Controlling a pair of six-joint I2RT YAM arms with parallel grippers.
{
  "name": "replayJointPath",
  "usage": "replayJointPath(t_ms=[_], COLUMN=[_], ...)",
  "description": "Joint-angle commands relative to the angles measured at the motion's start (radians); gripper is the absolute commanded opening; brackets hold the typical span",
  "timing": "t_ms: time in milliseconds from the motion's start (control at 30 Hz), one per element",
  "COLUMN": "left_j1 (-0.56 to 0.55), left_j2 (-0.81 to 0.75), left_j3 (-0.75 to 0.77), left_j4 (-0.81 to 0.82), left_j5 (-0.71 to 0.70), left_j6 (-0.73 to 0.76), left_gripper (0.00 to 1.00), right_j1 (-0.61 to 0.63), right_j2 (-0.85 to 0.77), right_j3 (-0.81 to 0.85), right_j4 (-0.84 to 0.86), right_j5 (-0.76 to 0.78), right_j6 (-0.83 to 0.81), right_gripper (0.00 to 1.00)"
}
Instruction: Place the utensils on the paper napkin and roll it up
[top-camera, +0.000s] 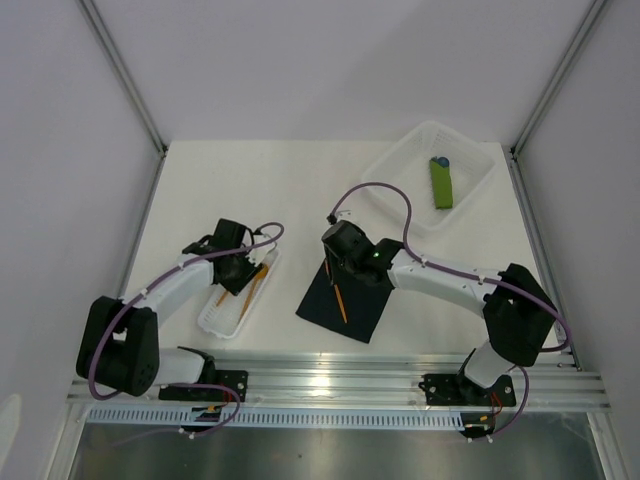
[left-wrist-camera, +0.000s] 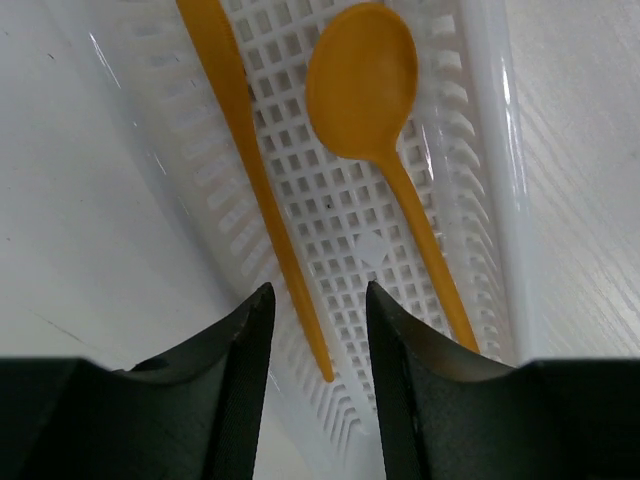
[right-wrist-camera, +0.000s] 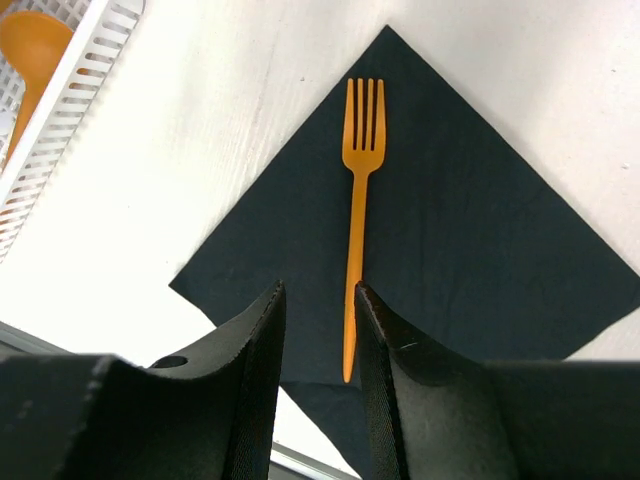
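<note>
Napkin (top-camera: 365, 300), top view: flat on table (top-camera: 290, 190), front-ctr, set as a skewed diamond. Fork (top-camera: 339, 303) rests near its ctr, long axis approx. near-to-far w/ slight tilt; tine end not resolvable here. R gripper (top-camera: 337, 268) hangs over napkin's far edge. L gripper (top-camera: 247, 272) sits over white basket (top-camera: 213, 322), left of napkin. Clear bin (top-camera: 400, 185), far right, holds green bundle (top-camera: 441, 185).

L wrist view: spoon (left-wrist-camera: 362, 80) and slim orange piece (left-wrist-camera: 260, 190) lie in basket, approx. parallel, long axes running away from camera; spoon bowl at far end. Fingers (left-wrist-camera: 245, 340) stand apart w/ moderate gap, flanking that piece's near tip; no contact seen.

R wrist view: fork lies approx. along napkin diagonal, tines away from camera, handle end in the gap. Fingers (right-wrist-camera: 250, 350) apart, nothing gripped; handle end v. close to one finger, contact cannot be told.
</note>
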Motion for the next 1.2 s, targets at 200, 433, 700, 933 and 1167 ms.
replayJointPath(t_ms=[200,433,700,933,1167], left_j1=[-0.036,-0.036,-0.036,-0.034,-0.022], left_j2=[0.077,0.208,0.189,0.16,0.177], left_j3=[-0.009,0.023,0.031,0.045,0.062], left_j4=[0.078,0.065,0.001,-0.042,-0.063], left_j5=[-0.07,-0.113,0.028,0.108,0.108], left_j6=[0.005,-0.027,-0.028,-0.036,-0.034], left_gripper=[0.43,0.47,0.31,0.25,0.31], right_j1=[-0.016,-0.016,-0.016,-0.014,-0.01], right_j2=[-0.089,-0.122,-0.135,-0.149,-0.157], right_j3=[-0.05,-0.065,-0.081,-0.081,-0.081], right_j4=[0.028,0.032,0.031,0.032,0.029], right_j5=[0.032,0.041,0.052,0.058,0.067], right_j6=[-0.013,-0.011,-0.013,-0.013,-0.013], right_gripper=[0.36,0.36,0.35,0.35,0.36])
